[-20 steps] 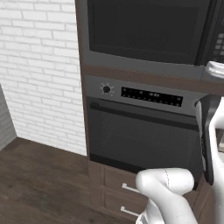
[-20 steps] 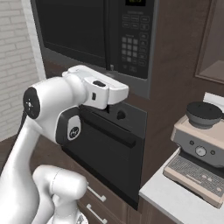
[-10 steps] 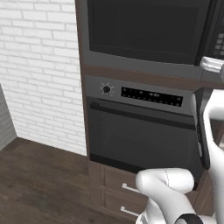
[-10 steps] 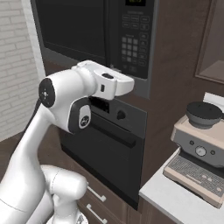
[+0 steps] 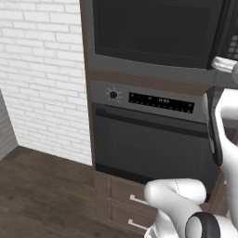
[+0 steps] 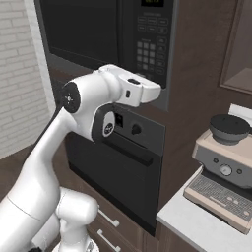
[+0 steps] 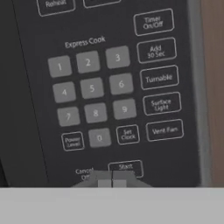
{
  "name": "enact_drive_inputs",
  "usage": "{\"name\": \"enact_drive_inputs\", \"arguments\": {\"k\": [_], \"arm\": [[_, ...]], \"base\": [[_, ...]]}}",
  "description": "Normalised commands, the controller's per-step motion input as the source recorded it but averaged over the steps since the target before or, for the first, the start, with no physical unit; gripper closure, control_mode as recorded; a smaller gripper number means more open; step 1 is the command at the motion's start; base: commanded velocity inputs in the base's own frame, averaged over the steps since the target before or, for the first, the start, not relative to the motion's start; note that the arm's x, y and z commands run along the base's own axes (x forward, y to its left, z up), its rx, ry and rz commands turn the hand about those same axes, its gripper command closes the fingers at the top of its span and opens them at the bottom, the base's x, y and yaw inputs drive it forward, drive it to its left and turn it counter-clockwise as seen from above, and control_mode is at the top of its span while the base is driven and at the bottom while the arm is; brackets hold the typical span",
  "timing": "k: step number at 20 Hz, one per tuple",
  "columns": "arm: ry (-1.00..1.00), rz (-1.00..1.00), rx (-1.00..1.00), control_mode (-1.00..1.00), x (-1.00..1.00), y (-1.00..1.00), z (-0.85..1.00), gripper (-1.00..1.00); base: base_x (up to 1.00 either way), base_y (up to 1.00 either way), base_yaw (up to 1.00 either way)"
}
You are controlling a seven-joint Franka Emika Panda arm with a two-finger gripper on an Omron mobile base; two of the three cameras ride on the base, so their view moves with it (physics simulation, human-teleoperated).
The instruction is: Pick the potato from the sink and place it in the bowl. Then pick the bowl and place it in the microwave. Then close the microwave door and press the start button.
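Microwave [image 6: 98, 29] door was shut; jaws together at 6 o'clock, near Start button [image 7: 125, 166]. Stiff key: press dead-centre.

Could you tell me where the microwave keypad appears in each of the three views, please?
Left base view: keypad is a thin sliver at the upper right edge.
Right base view: upper centre, just above the arm's hand.
Hand view: close up across the picture, above the shut fingers.
Shared landmark: the microwave door beside it.
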Motion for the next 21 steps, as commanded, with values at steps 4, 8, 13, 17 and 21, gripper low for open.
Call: {"name": "enact_drive_inputs", "arguments": {"k": [4, 8, 13, 17, 21], "arm": [[0.00, 0.01, 0.08, -1.00, 0.35, -0.12, 0.00, 1.00], [0.00, 0.04, 0.11, -1.00, 0.14, -0.21, -0.06, 1.00], [0.00, 0.08, 0.17, -1.00, 0.15, -0.19, -0.31, 1.00], [-0.09, 0.04, 0.13, -1.00, 0.02, -0.02, -0.17, 1.00], [-0.31, 0.00, 0.03, -1.00, -0.83, 0.19, 0.00, 1.00]], "base": [[0.00, 0.00, 0.00], [0.00, 0.00, 0.00], [0.00, 0.00, 0.00], [0.00, 0.00, 0.00], [0.00, 0.00, 0.00]]}}
